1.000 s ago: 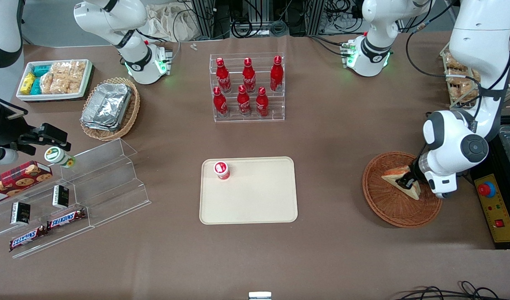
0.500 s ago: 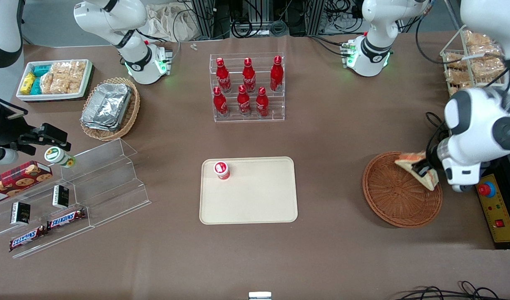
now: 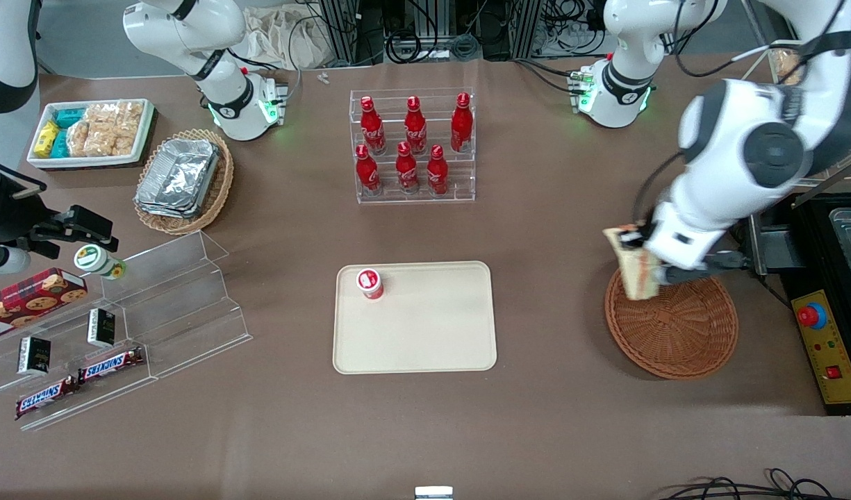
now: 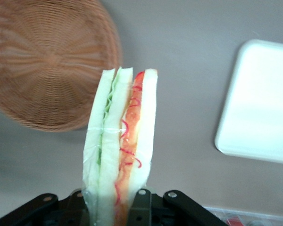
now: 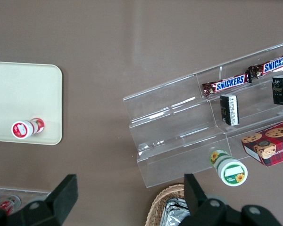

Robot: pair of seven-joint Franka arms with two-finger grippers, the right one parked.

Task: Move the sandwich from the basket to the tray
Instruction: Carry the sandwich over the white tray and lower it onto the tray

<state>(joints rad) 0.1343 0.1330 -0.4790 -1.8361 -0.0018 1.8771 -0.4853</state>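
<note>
The gripper [image 3: 640, 258] clamps the sandwich [image 3: 632, 269] by one end and holds it in the air over the rim of the basket [image 3: 679, 332], which sits toward the working arm's end of the worktop. The sandwich [image 4: 122, 141] is a wedge of pale bread slices standing on edge, with green filling, orange-red layers and thin red strands between. The tray [image 3: 425, 333], mid-worktop, carries a small red-and-white container [image 3: 370, 283].
</note>
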